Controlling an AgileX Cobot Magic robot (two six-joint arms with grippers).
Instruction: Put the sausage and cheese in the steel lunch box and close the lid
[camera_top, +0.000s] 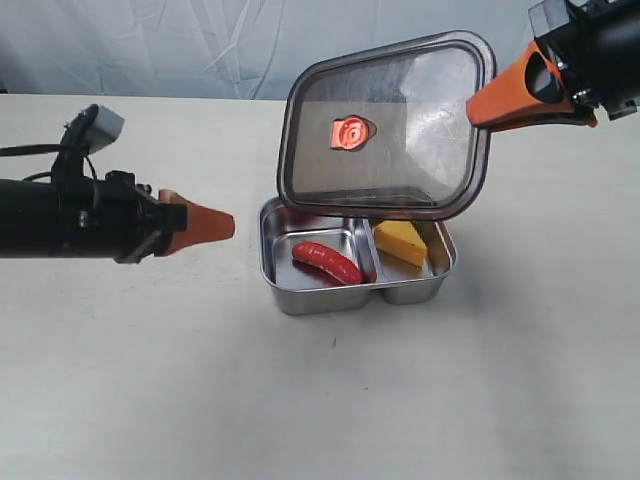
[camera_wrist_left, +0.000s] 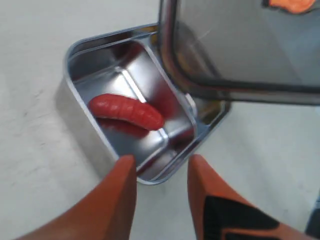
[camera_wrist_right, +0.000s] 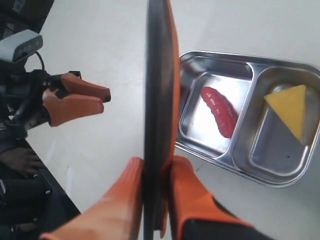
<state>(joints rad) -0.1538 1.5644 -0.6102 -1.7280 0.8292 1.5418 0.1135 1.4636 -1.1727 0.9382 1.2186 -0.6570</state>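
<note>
- Right gripper (camera_wrist_right: 156, 167) is clamping the tilted lid (camera_top: 385, 125), upper centre.
- Left gripper (camera_wrist_left: 160, 165) is hanging with jaws apart, apparently empty.
- Steel lunch box (camera_top: 300, 300) is holding sausage (camera_top: 326, 262) left, cheese (camera_top: 401, 242) right.

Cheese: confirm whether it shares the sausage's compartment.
No, the cheese lies in the other compartment of the steel lunch box, apart from the sausage.

red ridged sausage (camera_top: 326, 262); yellow cheese (camera_top: 401, 243); shiny steel lunch box (camera_top: 335, 300); smoky lid (camera_top: 425, 125), orange valve (camera_top: 350, 132)
</note>
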